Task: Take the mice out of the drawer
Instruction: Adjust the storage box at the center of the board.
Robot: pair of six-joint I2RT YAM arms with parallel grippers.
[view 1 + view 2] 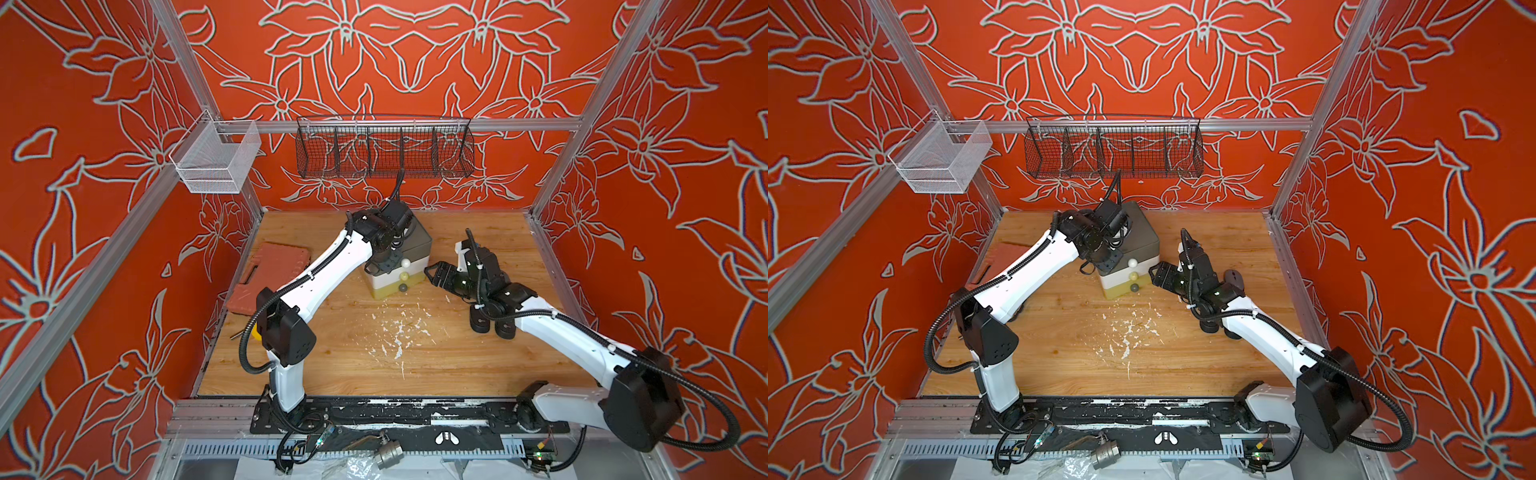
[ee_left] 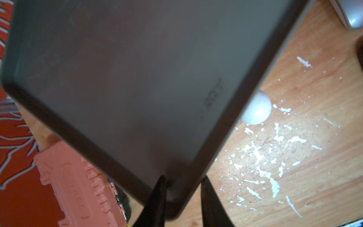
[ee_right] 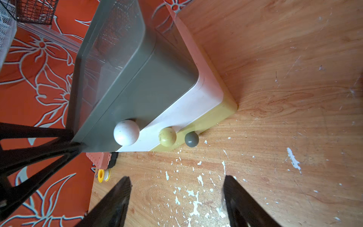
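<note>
While left end effector (image 2: 183, 178) pinches drawer unit (image 3: 157, 88), right end effector (image 3: 176, 177) gapes

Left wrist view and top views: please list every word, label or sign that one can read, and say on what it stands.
No text can be read.
grey drawer unit, top: embossed word near an edge, too blurred.
orange case: raised lettering, too blurred.
black mice: pale marks, too small.
black base plate: white winged sign, no letters.
</note>
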